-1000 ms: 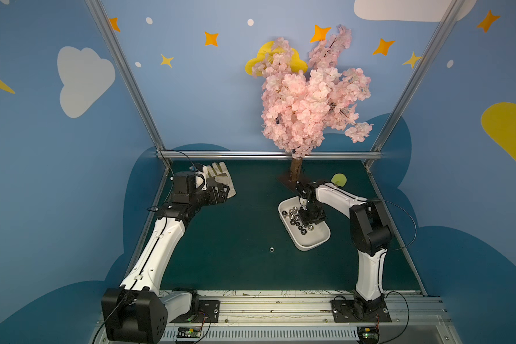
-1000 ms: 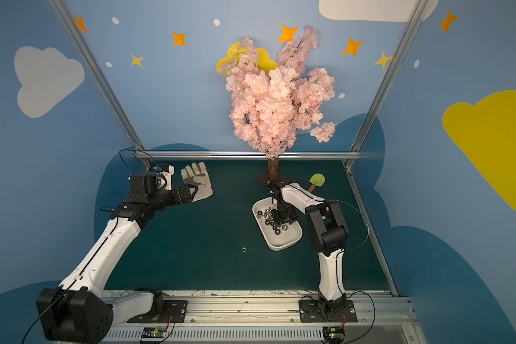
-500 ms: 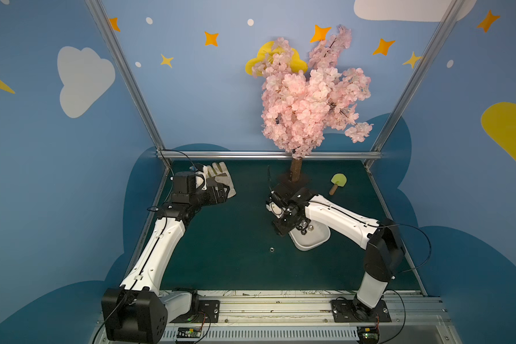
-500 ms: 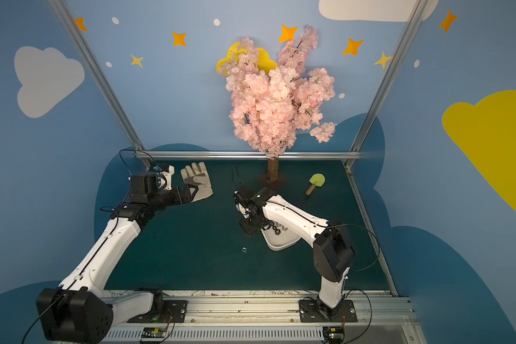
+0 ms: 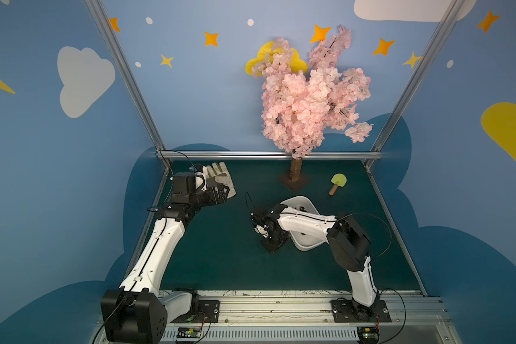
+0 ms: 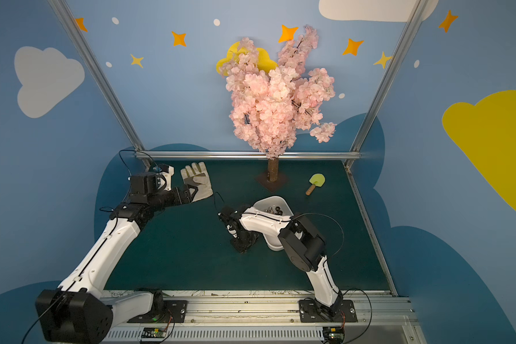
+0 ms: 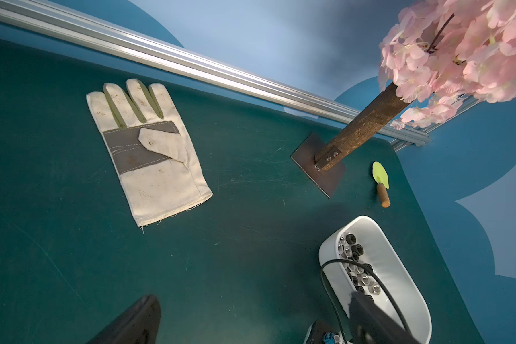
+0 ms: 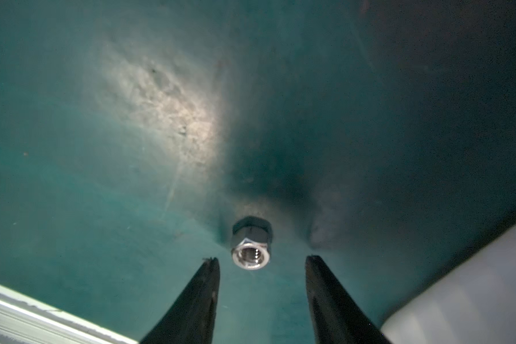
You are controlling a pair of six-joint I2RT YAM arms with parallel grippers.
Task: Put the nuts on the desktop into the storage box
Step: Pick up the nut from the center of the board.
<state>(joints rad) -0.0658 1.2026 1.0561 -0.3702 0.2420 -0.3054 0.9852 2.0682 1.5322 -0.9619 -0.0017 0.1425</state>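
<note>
Since one second ago, the right gripper (image 5: 270, 247) has left its place above the storage box (image 5: 299, 199) and has come down to the desktop (image 5: 221, 262), just beside the box on its left, while the left arm has not moved at all. From the right wrist view we see the two black fingers (image 8: 197, 297) standing partly apart, and one nut (image 8: 251, 253) lies on the green surface between their tips. A small gap shows on each side of this nut, so the claw is not yet closed on it and holds nothing. Both top views hide this nut under the gripper. We find the other nuts (image 7: 352, 253) inside the white box, gathered along one of its long walls. Our left gripper (image 6: 191, 192) hangs above the desktop near the work glove (image 7: 149, 155), which lies flat with the palm up; its jaws are spread wide and they carry nothing. Behind the box stands the pink blossom tree (image 5: 310, 98) on a brown plate, and a small green shovel (image 5: 338, 181) lies to the right of the trunk.
</note>
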